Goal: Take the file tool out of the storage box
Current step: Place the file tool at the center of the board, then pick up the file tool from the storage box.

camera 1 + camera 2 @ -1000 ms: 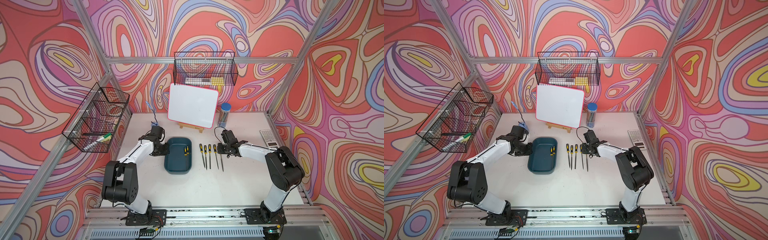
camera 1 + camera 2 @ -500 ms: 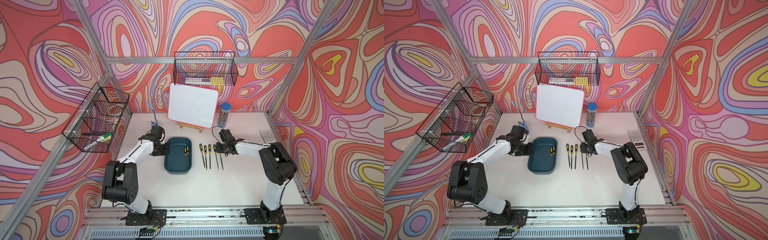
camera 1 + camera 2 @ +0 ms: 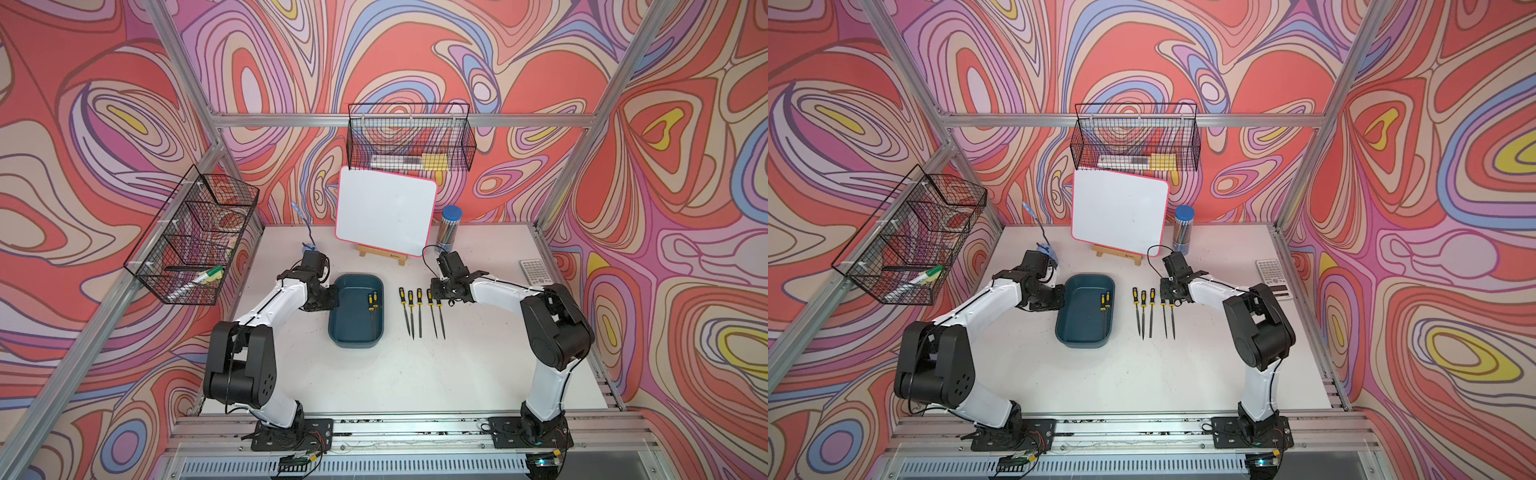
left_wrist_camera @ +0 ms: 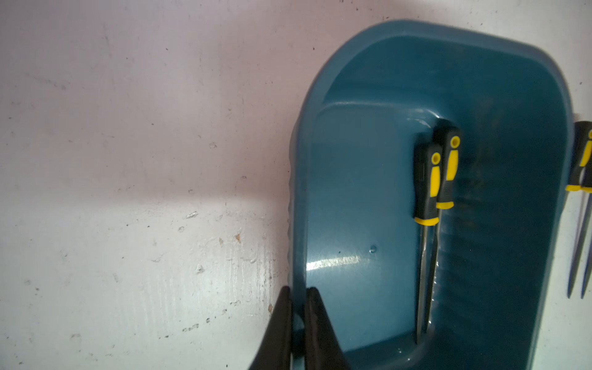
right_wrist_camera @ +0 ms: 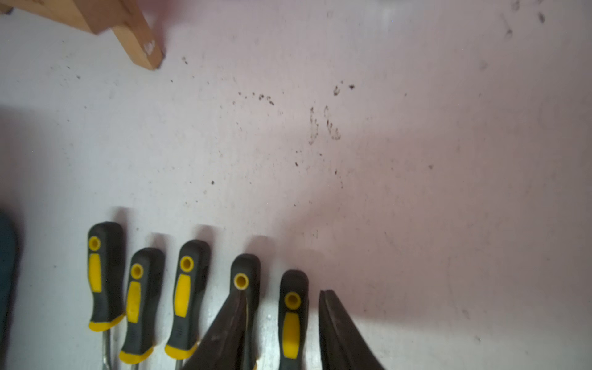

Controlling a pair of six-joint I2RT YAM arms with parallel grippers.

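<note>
The dark teal storage box [image 3: 356,344] [image 3: 1079,343] sits left of the table's middle. Two black-and-yellow file tools [image 3: 372,300] [image 4: 432,179] lie along its right wall. My left gripper [image 3: 332,295] [image 4: 298,290] is shut on the box's left wall [image 4: 296,192], one finger inside and one outside. Several more files [image 3: 419,309] [image 3: 1152,307] lie in a row on the table right of the box. My right gripper [image 3: 440,297] [image 5: 284,293] is open, its fingers on either side of the rightmost file's handle [image 5: 292,320], with a gap on each side.
A whiteboard on a wooden easel [image 3: 386,216] stands behind the files, with a blue-lidded pencil cup [image 3: 450,224] beside it. A calculator [image 3: 536,272] lies at the right edge. Wire baskets hang on the left wall [image 3: 195,241] and the back wall [image 3: 409,139].
My right gripper's jaws have opened and let go of the rightmost file, which lies in the row. The right arm shifted slightly left. The left arm and box have not moved.
</note>
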